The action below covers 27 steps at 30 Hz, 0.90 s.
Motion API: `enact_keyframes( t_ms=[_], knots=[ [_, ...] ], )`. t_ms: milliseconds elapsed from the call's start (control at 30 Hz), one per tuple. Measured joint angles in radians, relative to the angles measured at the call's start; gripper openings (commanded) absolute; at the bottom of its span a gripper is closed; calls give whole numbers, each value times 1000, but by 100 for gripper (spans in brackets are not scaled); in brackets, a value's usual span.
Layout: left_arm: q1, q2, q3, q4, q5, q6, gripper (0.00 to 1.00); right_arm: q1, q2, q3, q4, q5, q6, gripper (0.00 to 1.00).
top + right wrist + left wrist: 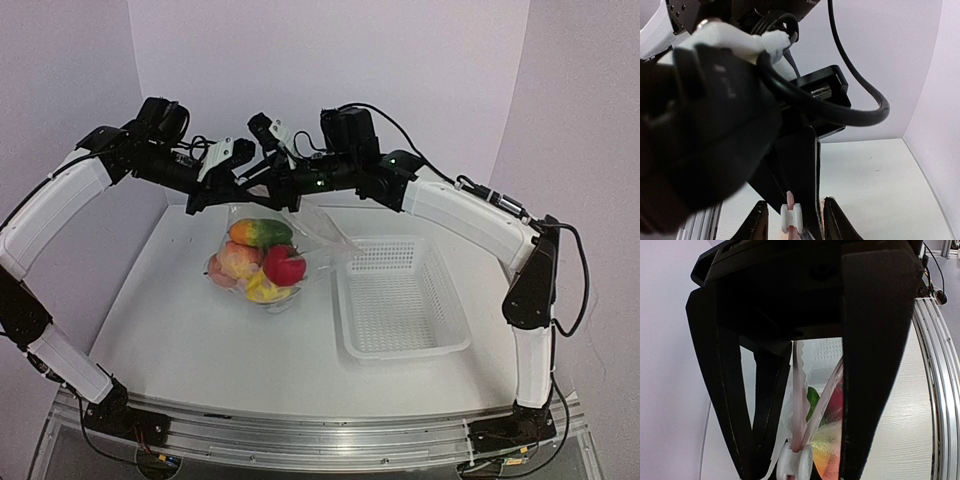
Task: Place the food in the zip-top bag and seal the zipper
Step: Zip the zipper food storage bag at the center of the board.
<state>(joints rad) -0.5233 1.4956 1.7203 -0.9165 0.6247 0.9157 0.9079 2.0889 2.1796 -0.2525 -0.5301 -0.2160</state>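
The clear zip-top bag [322,236] hangs from my left gripper above the table with its mouth lifted. Inside it lies the food [258,262]: a green-orange mango, a peach, a red pomegranate and a yellow pepper. Both grippers meet above the bag's mouth. My left gripper [250,185] is shut on the pinkish zipper [799,390] beside its white slider [795,465]. My right gripper [794,205] stands open, with the slider [791,218] between its fingers and gaps on both sides. Red and green food [836,401] shows through the bag below the strip.
A white mesh basket [400,342] with nothing in it stands just right of the bag. White walls close off the back and both sides. A metal rail [300,435] runs along the table's near edge.
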Motion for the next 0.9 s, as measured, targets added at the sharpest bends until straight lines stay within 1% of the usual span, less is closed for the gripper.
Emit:
enact_keyframes(
  t_ms=[100, 267, 400, 567, 733, 900],
  knots=[
    [-4, 0, 0, 0, 3, 0, 0, 0, -20, -28, 40, -2, 22, 37],
    [-6, 0, 0, 0, 6, -1, 0, -3, -42, -37, 96, -1, 41, 32],
    [-6, 0, 0, 0, 10, -1, 0, -4, -68, -75, 122, 8, 40, 29],
    [-6, 0, 0, 0, 10, -5, 0, -4, -88, -126, 103, 32, 24, 29],
    [-6, 0, 0, 0, 10, -5, 0, -4, -88, -127, 62, 50, 10, 26],
    [-6, 0, 0, 0, 10, -5, 0, -4, -88, -122, 48, 55, 8, 26]
  ],
)
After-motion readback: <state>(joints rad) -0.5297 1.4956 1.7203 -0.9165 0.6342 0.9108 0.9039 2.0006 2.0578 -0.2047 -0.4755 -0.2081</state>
